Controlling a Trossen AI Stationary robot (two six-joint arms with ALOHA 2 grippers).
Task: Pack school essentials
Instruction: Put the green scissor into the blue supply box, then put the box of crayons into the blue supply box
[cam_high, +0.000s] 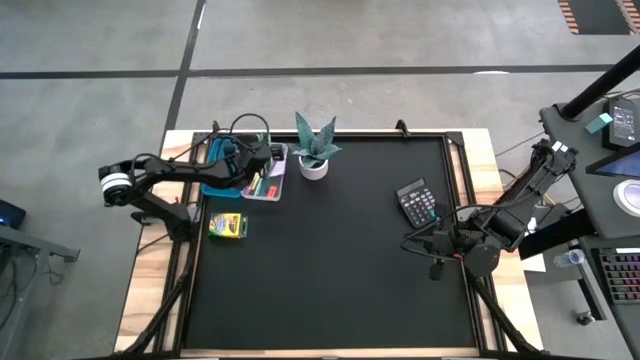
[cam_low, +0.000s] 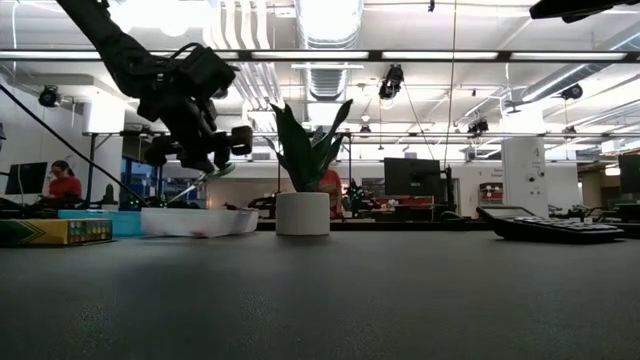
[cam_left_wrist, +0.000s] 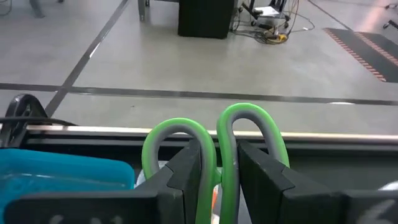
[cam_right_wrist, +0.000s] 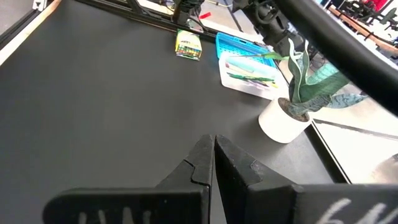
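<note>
My left gripper (cam_high: 262, 158) hangs over the clear tray (cam_high: 266, 183) at the table's far left and is shut on the green-handled scissors (cam_left_wrist: 214, 134). Several thin pens lie in that tray (cam_right_wrist: 250, 71), and a blue tray (cam_high: 218, 172) sits beside it. The yellow crayon box (cam_high: 227, 225) lies flat on the mat nearer to me. My right gripper (cam_high: 412, 243) waits shut (cam_right_wrist: 213, 148) over the mat near the right edge. The eraser and the patterned packet do not show. My left gripper pinches the scissors between its two fingers (cam_left_wrist: 186, 177), just below the handle loops (cam_left_wrist: 249, 121). Both green loops stick out past the fingertips. In the low view the gripper (cam_low: 205, 155) is above the tray (cam_low: 200, 222), clear of it. The fingers hide the blades.
A spiky plant in a white pot (cam_high: 314, 165) stands right of the tray. A black calculator (cam_high: 418, 201) lies toward the right edge. The dark mat between the crayon box and the calculator is bare. A raised frame (cam_high: 330, 133) runs along the table's far edge.
</note>
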